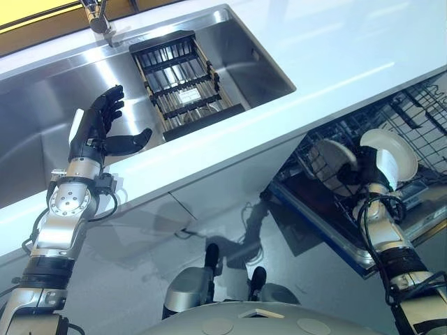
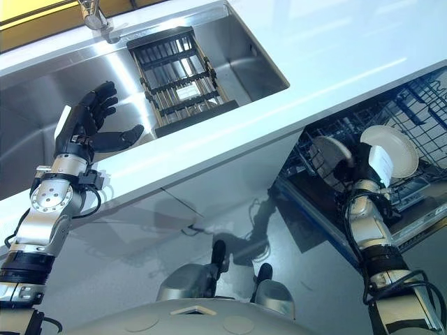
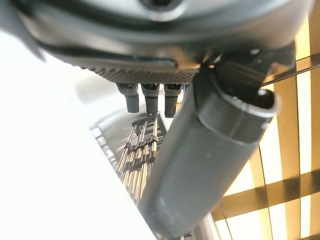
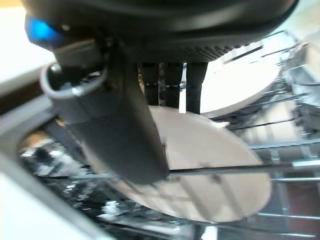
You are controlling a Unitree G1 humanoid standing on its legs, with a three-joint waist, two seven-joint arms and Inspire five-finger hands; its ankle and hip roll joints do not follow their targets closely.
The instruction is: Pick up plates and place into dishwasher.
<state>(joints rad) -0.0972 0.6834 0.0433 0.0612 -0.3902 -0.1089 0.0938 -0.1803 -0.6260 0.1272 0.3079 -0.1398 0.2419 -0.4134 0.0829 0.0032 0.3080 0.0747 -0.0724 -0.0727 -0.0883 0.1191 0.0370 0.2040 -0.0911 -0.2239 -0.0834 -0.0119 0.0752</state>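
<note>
1. Plate: a white plate stands nearly on edge over the wire rack of the open dishwasher, far right of the scene, with the right hand grasping it.
2. At the far left, the left arm rises from the lower left corner, forearm upright, wrist bent toward the sink.
3. The left hand is raised above the near edge of the counter, in front of the steel sink basin. Its fingers are straight and spread, pointing up and away, and the thumb sticks out sideways to the right. The hand is released and grasps nothing.
4. Just right of that hand, a black slatted drying rack lies across the sink. A faucet stands at the back rim of the sink, above the rack.
5. The pale counter runs diagonally from the lower left to the upper right, past the sink.
6. Below the counter's edge on the right, the dishwasher rack is pulled out. A second pale dish stands in it just right of the held plate.
7. The right arm comes up from the lower right corner, forearm angled up and leftward into the rack.
8. In the right wrist view, the thumb lies across the plate's near face and the fingers curl behind its rim, so the plate is pinched between them above the rack wires.
</note>
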